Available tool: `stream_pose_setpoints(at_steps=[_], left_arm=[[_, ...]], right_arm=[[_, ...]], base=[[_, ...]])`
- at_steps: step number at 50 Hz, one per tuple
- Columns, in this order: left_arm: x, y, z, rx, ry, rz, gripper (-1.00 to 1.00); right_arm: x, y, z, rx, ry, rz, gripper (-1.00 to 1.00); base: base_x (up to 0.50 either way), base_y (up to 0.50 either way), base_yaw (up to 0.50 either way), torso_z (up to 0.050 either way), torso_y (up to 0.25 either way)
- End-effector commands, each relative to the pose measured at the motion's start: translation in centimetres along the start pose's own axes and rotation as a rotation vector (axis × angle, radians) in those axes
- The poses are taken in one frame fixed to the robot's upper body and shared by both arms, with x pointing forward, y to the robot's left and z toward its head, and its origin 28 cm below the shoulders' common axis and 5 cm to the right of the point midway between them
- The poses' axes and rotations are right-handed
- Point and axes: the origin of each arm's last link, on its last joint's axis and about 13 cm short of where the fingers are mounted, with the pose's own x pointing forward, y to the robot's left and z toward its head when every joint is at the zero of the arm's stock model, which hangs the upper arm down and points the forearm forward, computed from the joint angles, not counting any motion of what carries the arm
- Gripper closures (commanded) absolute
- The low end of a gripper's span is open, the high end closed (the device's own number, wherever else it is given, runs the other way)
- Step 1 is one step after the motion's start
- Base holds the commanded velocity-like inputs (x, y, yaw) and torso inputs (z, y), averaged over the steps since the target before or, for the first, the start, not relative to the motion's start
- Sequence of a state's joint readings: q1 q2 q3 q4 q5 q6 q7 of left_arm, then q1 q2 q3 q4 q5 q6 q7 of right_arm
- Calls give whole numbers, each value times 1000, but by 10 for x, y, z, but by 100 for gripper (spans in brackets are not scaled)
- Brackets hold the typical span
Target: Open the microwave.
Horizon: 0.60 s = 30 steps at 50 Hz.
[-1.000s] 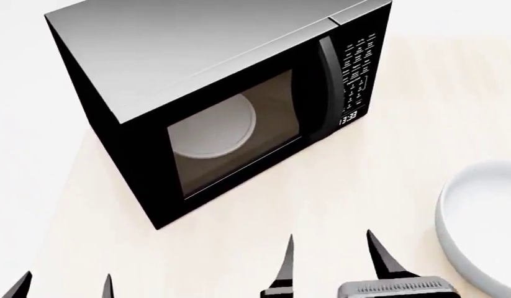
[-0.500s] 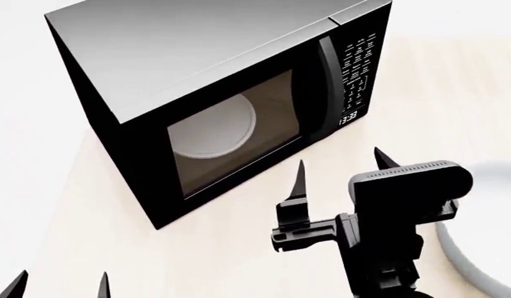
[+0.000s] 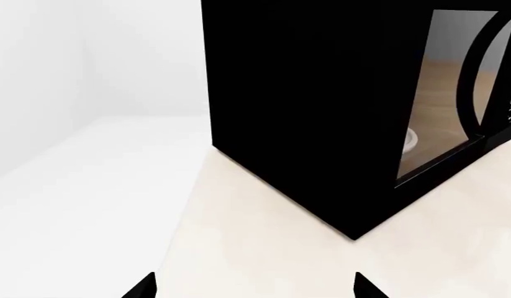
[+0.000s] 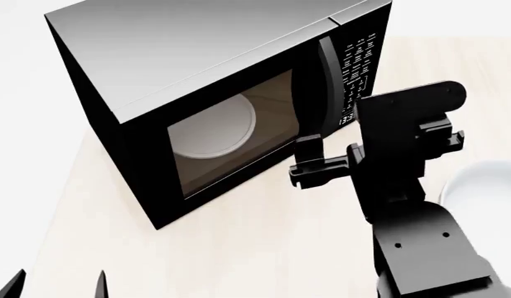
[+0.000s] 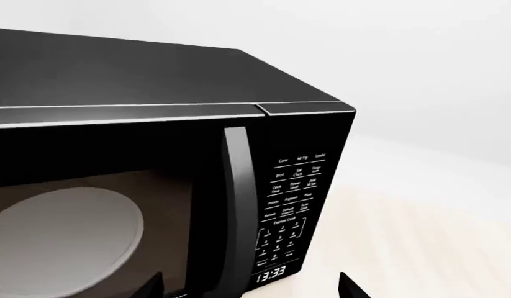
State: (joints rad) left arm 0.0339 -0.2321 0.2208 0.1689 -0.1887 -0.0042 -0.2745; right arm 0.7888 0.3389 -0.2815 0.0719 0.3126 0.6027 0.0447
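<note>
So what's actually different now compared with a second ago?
The right arm has risen from the bottom edge of the head view and pushed forward; its right gripper now sits just in front of the microwave, near the lower end of the handle, jaws open and holding nothing. The left gripper stayed low, the door stayed shut, and the microwave stayed where it was.

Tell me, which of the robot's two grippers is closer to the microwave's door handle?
The right gripper, raised in front of the microwave beside its vertical handle. The left gripper sits low, with only its fingertips in view.
</note>
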Motion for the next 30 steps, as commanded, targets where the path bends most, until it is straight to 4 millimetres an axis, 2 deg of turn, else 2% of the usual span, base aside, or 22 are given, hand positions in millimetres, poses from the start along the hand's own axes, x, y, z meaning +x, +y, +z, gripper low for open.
stream_pose_setpoints(at_steps=[1, 10, 30], left_arm=[[0, 1, 2, -5, -4, 3, -100], [0, 1, 3, -7, -11, 1, -100], [-2, -1, 3, -8, -12, -4, -100]], right_arm=[[22, -4, 4, 6, 26, -24, -100], [38, -2, -3, 2, 57, -33, -100], [56, 11, -13, 28, 74, -12, -100]], base=[[0, 0, 0, 0, 0], [0, 0, 0, 0, 0], [0, 0, 0, 0, 0]])
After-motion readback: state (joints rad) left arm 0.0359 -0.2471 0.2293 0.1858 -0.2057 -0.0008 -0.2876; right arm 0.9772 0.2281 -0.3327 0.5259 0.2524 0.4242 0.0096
